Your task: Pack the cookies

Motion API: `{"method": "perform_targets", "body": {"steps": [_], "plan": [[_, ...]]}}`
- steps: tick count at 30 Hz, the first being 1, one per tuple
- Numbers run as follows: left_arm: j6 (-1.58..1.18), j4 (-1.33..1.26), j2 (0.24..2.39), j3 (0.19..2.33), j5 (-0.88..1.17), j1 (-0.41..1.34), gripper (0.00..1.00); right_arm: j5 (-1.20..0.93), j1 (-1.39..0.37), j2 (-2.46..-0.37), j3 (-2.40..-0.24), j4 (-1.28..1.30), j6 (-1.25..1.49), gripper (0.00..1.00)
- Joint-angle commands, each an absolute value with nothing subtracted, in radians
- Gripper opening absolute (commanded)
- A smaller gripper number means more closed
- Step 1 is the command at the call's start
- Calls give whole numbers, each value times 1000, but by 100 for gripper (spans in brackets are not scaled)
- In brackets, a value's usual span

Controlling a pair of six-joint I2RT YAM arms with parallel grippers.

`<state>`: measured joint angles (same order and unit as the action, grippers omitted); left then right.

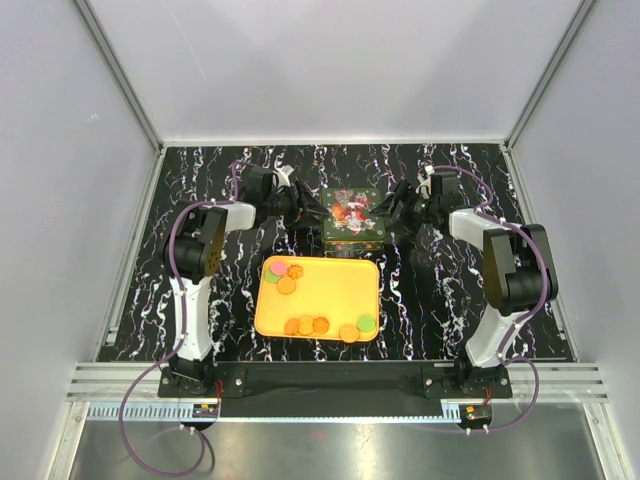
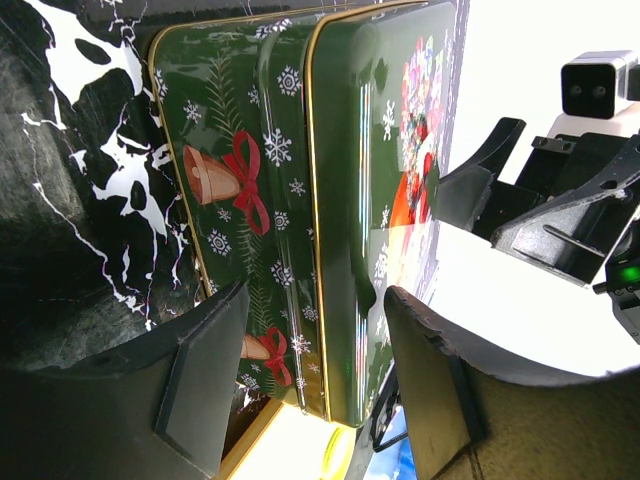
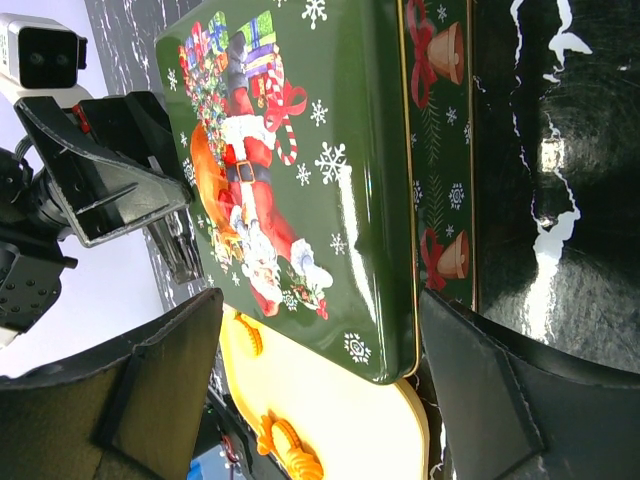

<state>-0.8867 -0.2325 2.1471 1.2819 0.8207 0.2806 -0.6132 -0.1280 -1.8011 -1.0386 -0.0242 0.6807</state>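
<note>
A green Christmas tin (image 1: 353, 215) with a Santa lid stands closed at the table's middle back. Several cookies lie on the yellow tray (image 1: 330, 290) in front of it: a pink-and-green pair (image 1: 273, 270), orange ones (image 1: 306, 325) and a green one (image 1: 367, 323). My left gripper (image 1: 305, 212) is open at the tin's left end; in the left wrist view its fingers (image 2: 205, 375) straddle the tin (image 2: 340, 200). My right gripper (image 1: 398, 213) is open at the tin's right end, straddling the tin (image 3: 300, 170) in the right wrist view. Orange cookies (image 3: 290, 450) show there too.
The black marbled table (image 1: 450, 300) is walled by white panels on three sides. The tray's far edge lies close against the tin's front. A metal rail (image 1: 330, 380) runs along the near edge by the arm bases.
</note>
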Motion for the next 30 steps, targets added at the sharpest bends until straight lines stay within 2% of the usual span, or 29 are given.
{"method": "perform_targets", "body": {"steps": [1, 14, 24, 30], "plan": [[-870, -256, 2091, 1298, 808, 287, 62, -615, -124, -1744, -1058, -15, 655, 86], [-858, -235, 2086, 1290, 775, 299, 61, -591, -135, -1746, -1080, 49, 624, 86], [-842, -216, 2075, 1269, 747, 308, 54, -535, -170, -1750, -1115, 98, 597, 86], [-857, -236, 2083, 1247, 738, 313, 47, -508, -195, -1770, -1131, 115, 586, 87]]}}
